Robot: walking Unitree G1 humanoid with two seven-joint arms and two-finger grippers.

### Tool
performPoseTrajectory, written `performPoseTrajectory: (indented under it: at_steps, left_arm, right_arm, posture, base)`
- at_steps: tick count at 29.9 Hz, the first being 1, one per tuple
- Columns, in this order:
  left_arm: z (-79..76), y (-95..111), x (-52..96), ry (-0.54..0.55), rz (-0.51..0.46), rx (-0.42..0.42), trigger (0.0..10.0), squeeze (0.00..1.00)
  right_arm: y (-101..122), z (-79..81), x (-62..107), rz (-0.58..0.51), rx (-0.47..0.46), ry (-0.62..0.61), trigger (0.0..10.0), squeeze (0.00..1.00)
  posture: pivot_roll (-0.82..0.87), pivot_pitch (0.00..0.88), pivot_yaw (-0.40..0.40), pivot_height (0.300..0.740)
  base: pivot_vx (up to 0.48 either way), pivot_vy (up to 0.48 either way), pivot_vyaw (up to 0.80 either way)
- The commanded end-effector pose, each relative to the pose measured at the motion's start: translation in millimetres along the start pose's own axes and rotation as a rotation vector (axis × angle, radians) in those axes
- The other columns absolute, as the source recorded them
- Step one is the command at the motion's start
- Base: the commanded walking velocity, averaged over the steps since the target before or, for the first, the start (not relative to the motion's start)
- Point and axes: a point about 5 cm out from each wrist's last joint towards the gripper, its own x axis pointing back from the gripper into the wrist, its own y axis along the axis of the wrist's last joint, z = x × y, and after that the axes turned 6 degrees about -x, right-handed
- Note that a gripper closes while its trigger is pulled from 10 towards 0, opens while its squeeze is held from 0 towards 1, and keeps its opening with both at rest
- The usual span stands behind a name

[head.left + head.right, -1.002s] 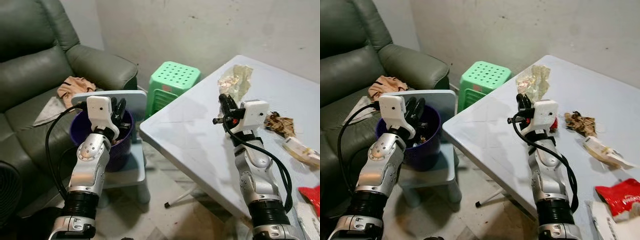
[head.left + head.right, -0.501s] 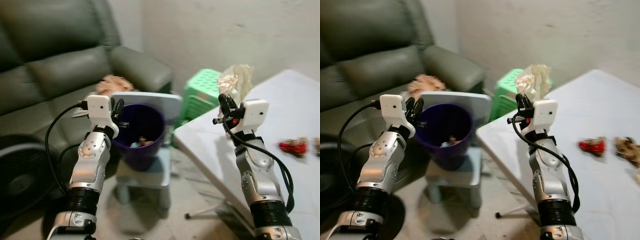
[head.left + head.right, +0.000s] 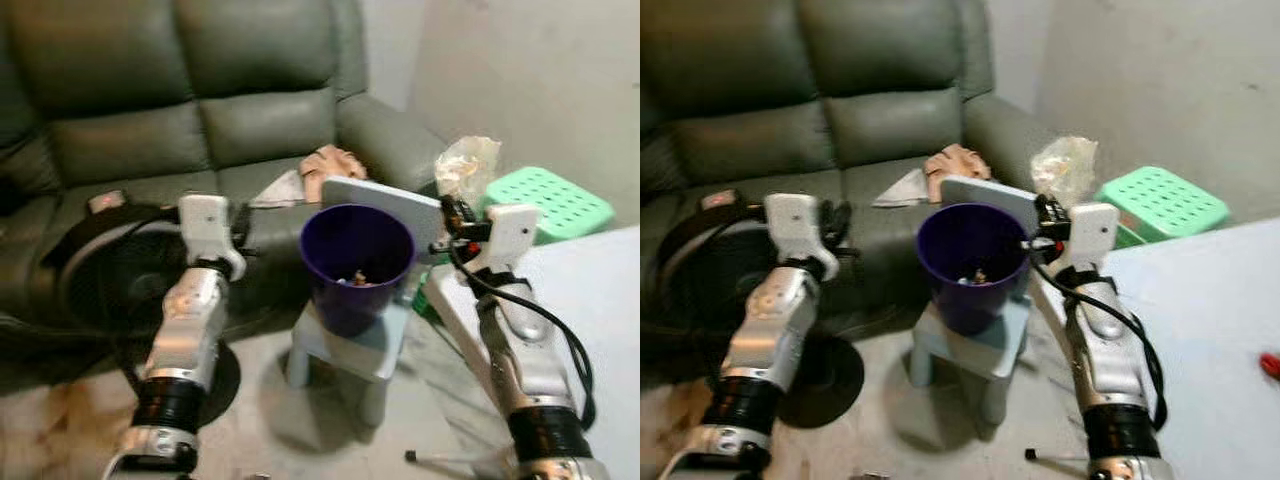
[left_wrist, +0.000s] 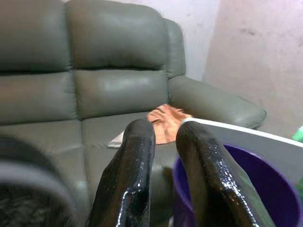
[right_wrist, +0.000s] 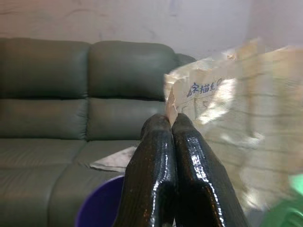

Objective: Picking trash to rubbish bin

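The right gripper (image 3: 1043,213) is carrying a crumpled plastic wrapper (image 3: 1064,166), clamped tight, just beside the purple bin (image 3: 974,262); next, moving over its rim and releasing. The left gripper (image 4: 163,142), slightly apart, is idling beside the bin.

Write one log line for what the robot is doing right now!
right gripper: shut on crumpled clear plastic wrapper, beside rim of purple plastic bin | left gripper: open, holding nothing | bin: on pale blue stool
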Motion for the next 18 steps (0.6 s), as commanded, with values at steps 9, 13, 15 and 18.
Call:
performPoseTrajectory:
  at_steps: [9, 13, 15, 18]
  left_arm:
    - [8.0, -1.5, 1.5, 0.01, 0.007, 0.009, 10.0, 0.0]
    - [8.4, -1.0, 1.3, 0.009, 0.003, 0.005, 10.0, 0.0]
    - [8.5, -1.0, 0.9, 0.009, 0.004, 0.006, 10.0, 0.0]
    - [8.0, -0.4, 0.6, 0.006, 0.003, 0.007, 10.0, 0.0]
  right_arm:
    - [3.8, 8.8, -4.4, -0.019, -0.086, 0.037, 10.0, 0.0]
    - [3.5, 10.8, -4.9, -0.016, -0.092, 0.051, 10.0, 0.0]
    - [3.4, 11.8, -5.1, -0.015, -0.096, 0.057, 10.0, 0.0]
    - [3.0, 12.1, -5.2, -0.014, -0.097, 0.058, 10.0, 0.0]
  posture:
    - [0.12, 0.008, -0.056, 0.74]
    - [0.12, 0.005, -0.056, 0.74]
    - [0.13, 0.001, -0.055, 0.74]
    - [0.13, 0.0, -0.054, 0.74]
  base:
    - [0.0, 0.0, 0.0]
    - [0.127, 0.0, 0.0]
    - [0.259, 0.0, 0.0]
    - [0.262, 0.0, 0.0]
